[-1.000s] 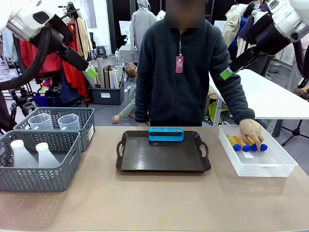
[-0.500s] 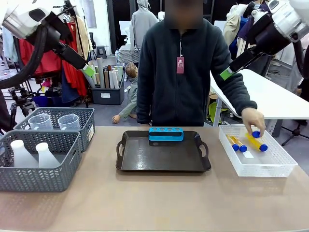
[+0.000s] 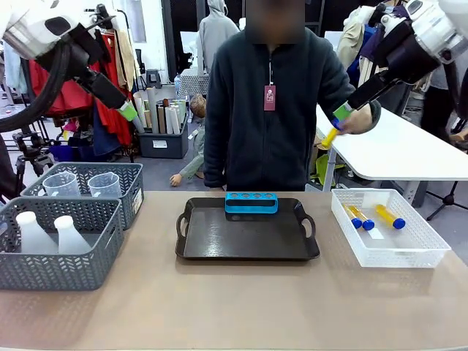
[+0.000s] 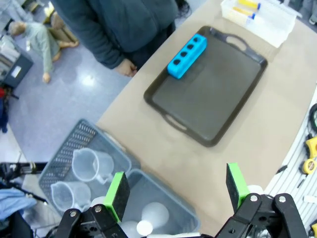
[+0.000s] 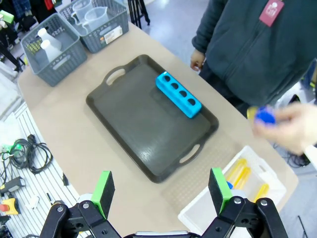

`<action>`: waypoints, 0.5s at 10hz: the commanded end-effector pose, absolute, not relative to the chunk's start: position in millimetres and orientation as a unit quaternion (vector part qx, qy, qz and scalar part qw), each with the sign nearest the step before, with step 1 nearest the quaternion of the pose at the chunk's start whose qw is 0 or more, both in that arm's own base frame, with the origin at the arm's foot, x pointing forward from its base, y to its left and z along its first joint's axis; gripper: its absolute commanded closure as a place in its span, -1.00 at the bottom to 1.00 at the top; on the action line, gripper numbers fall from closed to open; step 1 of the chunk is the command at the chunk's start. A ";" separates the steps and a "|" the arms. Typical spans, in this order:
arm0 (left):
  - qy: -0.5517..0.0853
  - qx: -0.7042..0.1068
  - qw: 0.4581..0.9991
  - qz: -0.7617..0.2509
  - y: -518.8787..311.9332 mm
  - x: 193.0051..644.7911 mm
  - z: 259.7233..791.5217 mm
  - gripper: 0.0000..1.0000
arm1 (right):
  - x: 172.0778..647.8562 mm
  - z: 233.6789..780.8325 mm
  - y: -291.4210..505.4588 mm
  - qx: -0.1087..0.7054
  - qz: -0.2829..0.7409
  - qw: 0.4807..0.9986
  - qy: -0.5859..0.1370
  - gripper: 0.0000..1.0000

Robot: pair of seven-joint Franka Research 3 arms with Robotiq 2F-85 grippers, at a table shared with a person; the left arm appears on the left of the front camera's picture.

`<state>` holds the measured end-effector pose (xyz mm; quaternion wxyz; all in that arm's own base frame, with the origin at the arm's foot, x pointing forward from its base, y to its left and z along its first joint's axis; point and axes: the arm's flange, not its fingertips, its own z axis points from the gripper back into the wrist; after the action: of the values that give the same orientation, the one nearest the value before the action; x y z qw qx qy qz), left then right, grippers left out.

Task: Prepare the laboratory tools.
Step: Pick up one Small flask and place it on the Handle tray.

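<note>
Person's hand (image 3: pixel 358 119) holds one blue-capped tube (image 3: pixel 330 136) aloft (more tubes (image 3: pixel 390 217) in bin (image 3: pixel 409 256))

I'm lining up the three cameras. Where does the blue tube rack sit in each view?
Front view: the blue tube rack is at the centre, on the far edge of the black handled tray.
Left wrist view: the rack is at upper middle, lying diagonally on the tray's edge nearest the person.
Right wrist view: the rack is just above centre, diagonal, on the tray's person-side edge.
Shared landmark: the black handled tray beneath it.
</note>
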<state>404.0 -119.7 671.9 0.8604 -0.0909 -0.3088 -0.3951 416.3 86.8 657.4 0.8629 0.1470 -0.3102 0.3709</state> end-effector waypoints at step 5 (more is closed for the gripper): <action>-0.194 -0.021 0.937 -0.291 -79.7 380.7 640.0 -1.00 | 415.2 657.1 85.6 0.147 0.370 0.863 -0.311 -1.00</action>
<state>388.6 -81.8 648.9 0.9189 -0.0341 -0.2281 -0.3200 416.3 86.7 657.3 0.8629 0.1470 -0.3102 0.3709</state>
